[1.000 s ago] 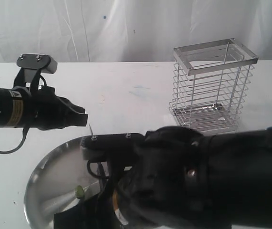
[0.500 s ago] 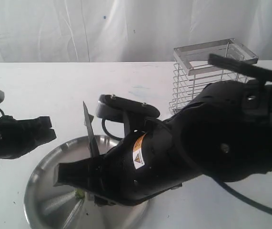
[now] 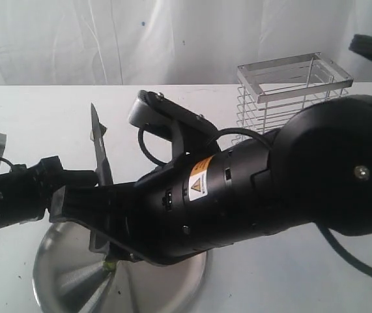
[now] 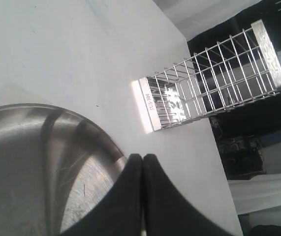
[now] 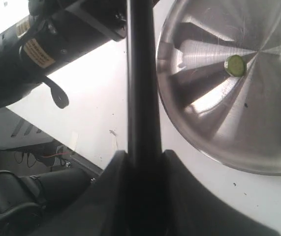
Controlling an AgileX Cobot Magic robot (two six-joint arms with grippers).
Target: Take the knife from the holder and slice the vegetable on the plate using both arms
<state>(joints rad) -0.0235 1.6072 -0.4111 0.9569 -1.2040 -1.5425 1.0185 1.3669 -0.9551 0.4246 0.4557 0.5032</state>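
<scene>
**Slicing station, exterior and wrist views.** The right arm (image 3: 251, 189), bulky and black with a yellow warning sticker, reaches across the middle of the white worktop (image 3: 36, 111) toward the left of the exterior view.

The right hand (image 5: 143, 156) is clamped on the knife (image 3: 101, 147). The black handle runs between the two fingers (image 5: 113, 196). The narrow dark-grey blade rises from the hand, slightly tilted, point uppermost and touching nothing. The knife is held in the air over the worktop, near the edge of the plate (image 3: 62, 274) and well apart from the holder (image 3: 293, 98).

The left arm (image 3: 16, 195) lies low at the left edge of the exterior view, just beside the plate. The left hand (image 4: 142, 161) is narrow, with its two fingers pressed together along their length, and it hangs near the plate's rim.

The plate, shiny steel with a raised rim, rests on the worktop nearest the exterior camera and is partly hidden by the right arm. One slice of the vegetable (image 5: 236, 65), round and green with a pale centre, lies flat on the plate's inner surface, apart from both hands.

The holder, a tall basket of steel wire with a flat rim frame, stands upright on the worktop at the far right, apart from the plate.
</scene>
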